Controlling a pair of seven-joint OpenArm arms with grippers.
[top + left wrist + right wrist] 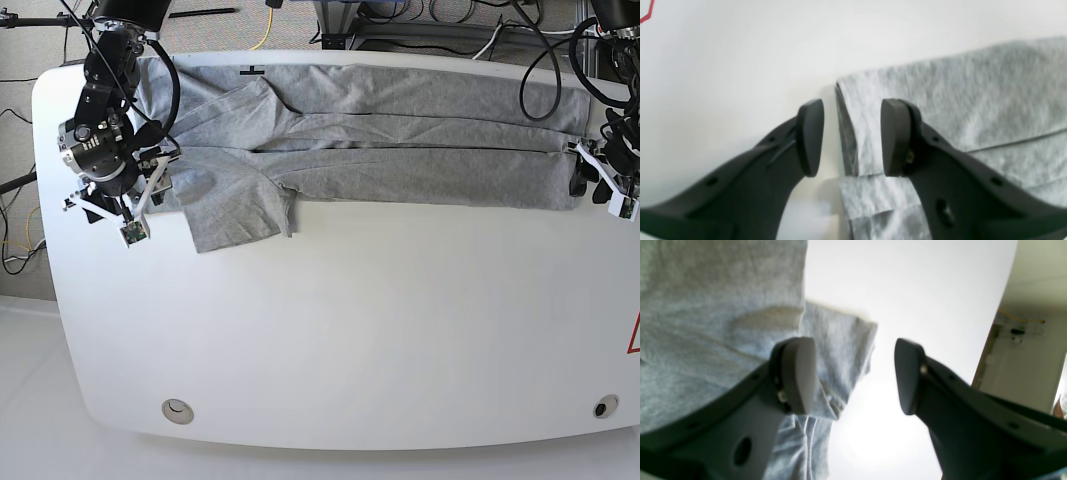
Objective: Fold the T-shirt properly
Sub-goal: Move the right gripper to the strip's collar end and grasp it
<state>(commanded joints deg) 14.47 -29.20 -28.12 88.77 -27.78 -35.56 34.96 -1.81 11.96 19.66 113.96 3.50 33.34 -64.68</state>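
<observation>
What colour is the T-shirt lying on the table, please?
Heather grey, the T-shirt shows best in the base view.

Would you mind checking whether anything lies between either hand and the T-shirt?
Nothing visible does. The left hand straddles the T-shirt edge, open; the right hand is open at its other end.

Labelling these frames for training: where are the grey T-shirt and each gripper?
heather-grey cotton T-shirt [400,150], base view, middle of the folded body.
left gripper [851,136], left wrist view, between open jaws.
right gripper [855,375], right wrist view, between open jaws.
</observation>
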